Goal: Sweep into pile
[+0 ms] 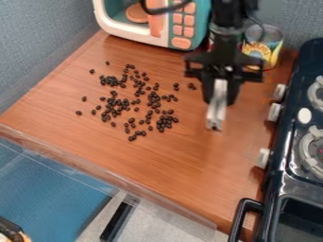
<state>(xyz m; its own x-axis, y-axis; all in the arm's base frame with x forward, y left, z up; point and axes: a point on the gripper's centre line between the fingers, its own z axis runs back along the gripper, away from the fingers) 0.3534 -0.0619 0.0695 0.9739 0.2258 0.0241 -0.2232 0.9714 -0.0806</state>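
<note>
The gripper (pixel 219 98) hides the pale bar's (pixel 216 112) top; at the table's (pixel 120 160) far edge, the toy microwave (pixel 178 29) is cut off.

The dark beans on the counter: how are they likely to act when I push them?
The dark beans look small and rounded, so they will probably slide or roll easily over the flat wooden counter. Lying loose with gaps between them, they may scatter around a narrow pusher rather than travel as one mass.

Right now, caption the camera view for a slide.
Dark beans lie scattered on the counter; beside them, the gripper holds a pale bar.
</note>
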